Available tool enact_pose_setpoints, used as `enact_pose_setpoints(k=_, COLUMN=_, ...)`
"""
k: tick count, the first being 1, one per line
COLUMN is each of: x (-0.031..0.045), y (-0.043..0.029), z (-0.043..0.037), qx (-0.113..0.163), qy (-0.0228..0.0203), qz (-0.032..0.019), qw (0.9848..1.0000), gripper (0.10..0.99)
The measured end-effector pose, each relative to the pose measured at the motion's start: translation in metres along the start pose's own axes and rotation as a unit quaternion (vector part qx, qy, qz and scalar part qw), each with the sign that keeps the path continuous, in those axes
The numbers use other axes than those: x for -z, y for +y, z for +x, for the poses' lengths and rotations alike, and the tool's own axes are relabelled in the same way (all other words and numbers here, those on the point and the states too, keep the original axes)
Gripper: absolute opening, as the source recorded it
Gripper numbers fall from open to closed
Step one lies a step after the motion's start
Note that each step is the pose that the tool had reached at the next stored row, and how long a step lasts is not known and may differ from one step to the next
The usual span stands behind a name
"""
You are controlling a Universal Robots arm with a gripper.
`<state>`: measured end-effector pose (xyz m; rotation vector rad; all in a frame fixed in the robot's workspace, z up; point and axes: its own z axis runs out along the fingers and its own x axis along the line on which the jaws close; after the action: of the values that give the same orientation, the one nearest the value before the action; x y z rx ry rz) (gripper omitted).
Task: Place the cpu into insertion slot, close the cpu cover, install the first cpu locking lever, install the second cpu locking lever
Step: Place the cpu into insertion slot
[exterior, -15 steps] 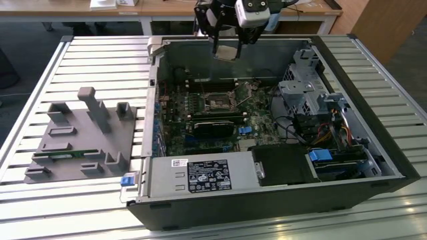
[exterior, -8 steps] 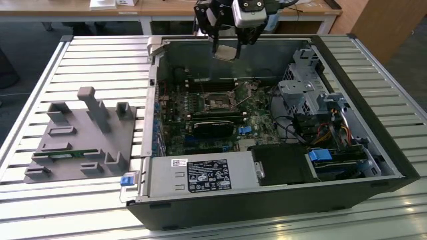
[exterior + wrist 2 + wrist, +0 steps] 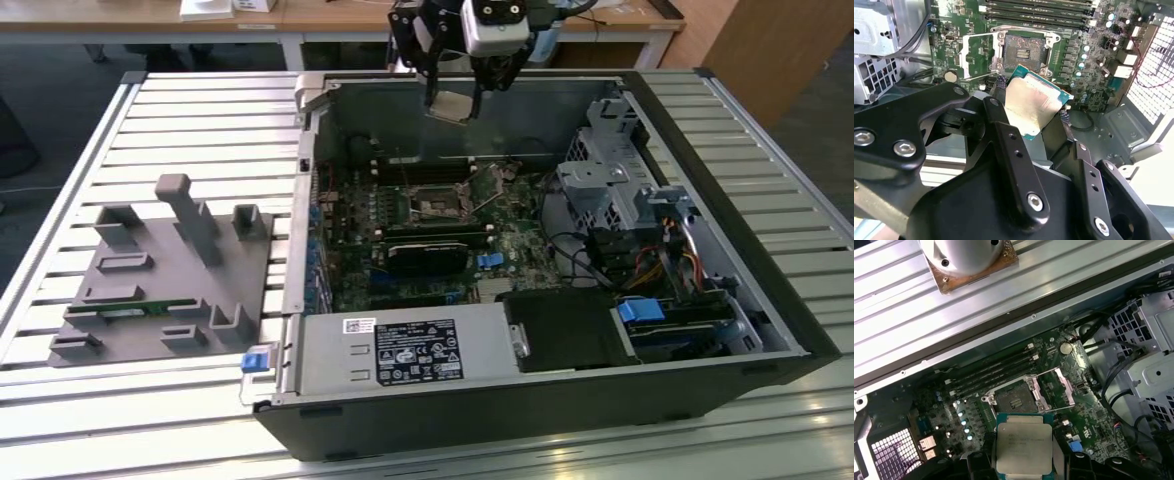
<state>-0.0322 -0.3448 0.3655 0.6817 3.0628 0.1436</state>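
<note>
Hand [image 3: 454, 93]: grips cpu [image 3: 450, 106] by opposite edges, hangs at upper centre of exterior view, above open computer case [image 3: 534, 410].
Cpu: sits tilted, metal top seen in both wrist views, clear of green board [image 3: 1079, 415].
Insertion slot [image 3: 438, 208]: lies bare at frame centre of exterior view, lower than cpu.
Cpu cover [image 3: 1056, 387]: stands swung open beside slot.
Case: rests on slatted desk [image 3: 200, 130].
</note>
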Motion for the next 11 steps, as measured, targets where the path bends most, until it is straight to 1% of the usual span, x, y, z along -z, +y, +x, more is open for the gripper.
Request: enact_pose_setpoints(k=11, x=-0.0004, y=-0.0005, z=0.0011, qx=-0.021, qy=-0.0019, qz=-0.0004, qw=0.9998, gripper=0.537)
